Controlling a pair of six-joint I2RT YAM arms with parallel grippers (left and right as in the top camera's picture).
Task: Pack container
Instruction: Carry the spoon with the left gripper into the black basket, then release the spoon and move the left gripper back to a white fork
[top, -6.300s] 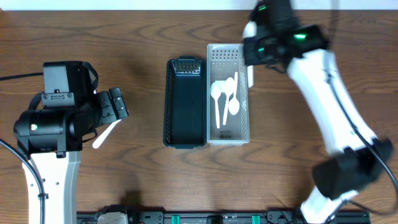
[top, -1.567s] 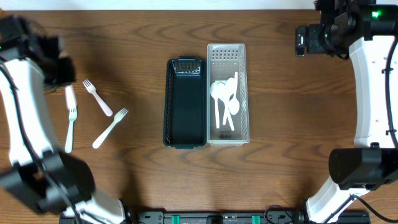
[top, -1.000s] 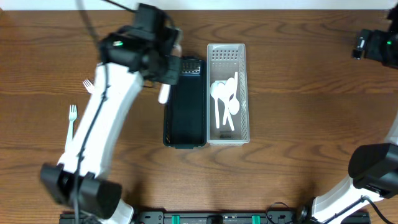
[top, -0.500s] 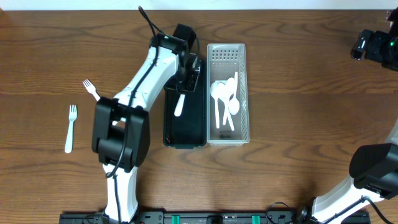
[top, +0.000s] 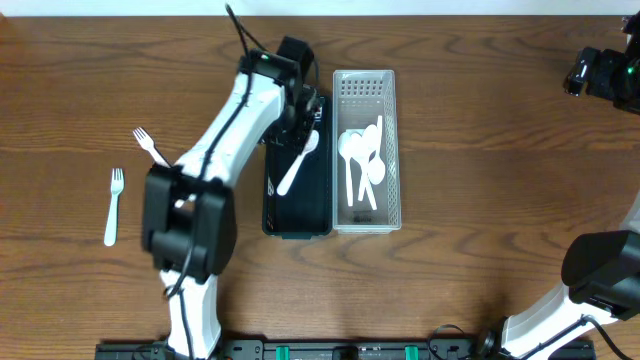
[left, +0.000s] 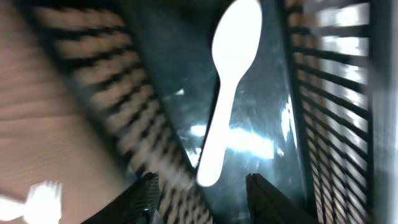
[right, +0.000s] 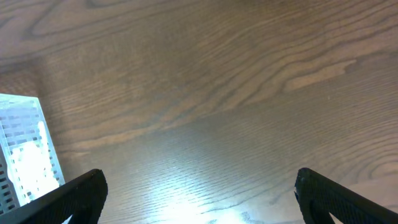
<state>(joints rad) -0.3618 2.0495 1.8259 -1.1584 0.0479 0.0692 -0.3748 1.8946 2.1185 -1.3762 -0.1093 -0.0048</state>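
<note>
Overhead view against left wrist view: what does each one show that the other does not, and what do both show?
Only the overhead view shows the spoons lying in the white basket and the right arm at the upper right. Only the left wrist view shows the left pincer with its fingers apart, not gripping the white utensil. Both show the dark basket with that utensil lying inside.

overhead: straight down, whole table (top: 480, 150); left wrist: close over dark bin (left: 267, 93), also overhead; right wrist: high above table.
</note>
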